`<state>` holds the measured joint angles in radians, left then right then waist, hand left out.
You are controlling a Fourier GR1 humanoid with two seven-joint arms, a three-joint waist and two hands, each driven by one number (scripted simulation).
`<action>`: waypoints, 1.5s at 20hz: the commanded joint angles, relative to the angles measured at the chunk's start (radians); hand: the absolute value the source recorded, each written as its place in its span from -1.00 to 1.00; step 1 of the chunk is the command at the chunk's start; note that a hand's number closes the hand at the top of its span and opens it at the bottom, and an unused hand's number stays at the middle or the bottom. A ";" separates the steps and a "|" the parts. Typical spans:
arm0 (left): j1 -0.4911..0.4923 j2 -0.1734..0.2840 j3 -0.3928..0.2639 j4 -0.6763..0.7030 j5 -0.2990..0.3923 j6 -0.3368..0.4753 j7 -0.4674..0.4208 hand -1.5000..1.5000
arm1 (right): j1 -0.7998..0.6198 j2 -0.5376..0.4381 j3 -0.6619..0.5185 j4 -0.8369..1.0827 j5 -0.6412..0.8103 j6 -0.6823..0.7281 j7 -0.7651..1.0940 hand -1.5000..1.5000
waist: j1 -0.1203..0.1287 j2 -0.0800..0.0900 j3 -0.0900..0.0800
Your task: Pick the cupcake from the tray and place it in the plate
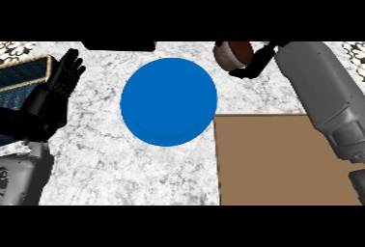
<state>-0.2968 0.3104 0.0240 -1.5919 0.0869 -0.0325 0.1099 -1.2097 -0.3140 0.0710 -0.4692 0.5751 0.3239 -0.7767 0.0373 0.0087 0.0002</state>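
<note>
So the right hand (249, 65) is sitting up at about 1 o'clock, black fingers (258, 60) curling round the cupcake (234, 53). You can see its brown top and pale ribbed wrapper poking out on the left side of the grip, just off the plate's upper right edge. The cupcake is off the tray (285, 159), which is a flat, matte tan rectangle down at 4 o'clock. The plate (169, 101) is dead centre: glossy blue, smooth, and looking like a tall oval. The worktop (128, 164) is a white-and-grey speckled marble. Over at 9 o'clock the left hand (50, 99) is resting open, fingers straight and pointing up, next to a dark blue patterned thing with a gold edge (25, 77) that I honestly can't identify.
</note>
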 commanded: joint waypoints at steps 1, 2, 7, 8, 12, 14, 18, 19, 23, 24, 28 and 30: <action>0.017 0.011 0.023 0.025 0.011 -0.029 -0.036 0.00 | -0.062 0.083 -0.006 0.010 -0.023 0.087 0.037 1.00 | -0.016 -0.005 -0.001; 0.007 0.008 0.021 -0.005 -0.002 -0.004 -0.001 0.00 | -0.039 0.141 0.021 0.034 0.006 0.027 0.064 1.00 | -0.010 -0.003 0.000; -0.032 0.019 0.047 0.020 0.007 -0.023 0.018 0.00 | -0.059 0.239 0.018 0.049 0.018 -0.023 0.128 1.00 | -0.017 -0.003 0.000; -0.049 0.015 0.045 0.044 0.005 -0.024 0.003 0.00 | -0.093 0.261 0.023 0.079 0.030 -0.031 0.140 1.00 | -0.011 0.001 -0.001; 0.014 -0.027 0.000 0.005 -0.039 -0.001 -0.026 0.00 | -0.045 0.311 0.111 0.094 0.040 -0.170 0.185 1.00 | 0.010 0.002 -0.001; 0.022 -0.024 0.008 -0.003 -0.022 -0.022 -0.026 0.00 | -0.059 0.312 0.134 0.105 0.025 -0.167 0.203 1.00 | 0.006 0.000 -0.001; -0.030 -0.044 -0.016 0.001 -0.031 -0.013 0.008 0.00 | -0.010 0.313 0.292 0.081 -0.023 -0.223 0.234 1.00 | 0.039 0.002 -0.001; -0.026 -0.018 0.011 0.019 -0.005 -0.049 -0.015 0.00 | -0.031 0.313 0.292 0.118 -0.032 -0.210 0.233 1.00 | 0.056 0.009 -0.001; -0.096 -0.028 0.006 0.071 -0.007 -0.054 -0.008 0.00 | -0.005 0.314 0.291 0.130 -0.153 -0.208 0.332 -1.00 | 0.065 0.014 -0.001; -0.042 -0.054 -0.035 0.017 -0.041 -0.031 -0.016 0.00 | -0.016 0.314 0.298 0.127 -0.177 -0.192 0.345 -1.00 | 0.080 0.013 -0.001; -0.094 -0.068 -0.048 0.013 -0.049 -0.014 0.043 0.00 | 0.050 0.314 0.349 0.084 -0.272 -0.147 0.309 -1.00 | 0.090 0.015 0.000; -0.088 -0.053 -0.021 0.070 -0.041 -0.038 -0.029 0.00 | 0.020 0.314 0.335 0.071 -0.337 -0.109 0.309 -1.00 | 0.084 0.018 -0.001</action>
<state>-0.3736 0.2529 -0.0038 -1.5448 0.0463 -0.0595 0.0994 -1.1924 -0.0006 0.3907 -0.3733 0.3335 0.1752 -0.4690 0.1146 0.0242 -0.0006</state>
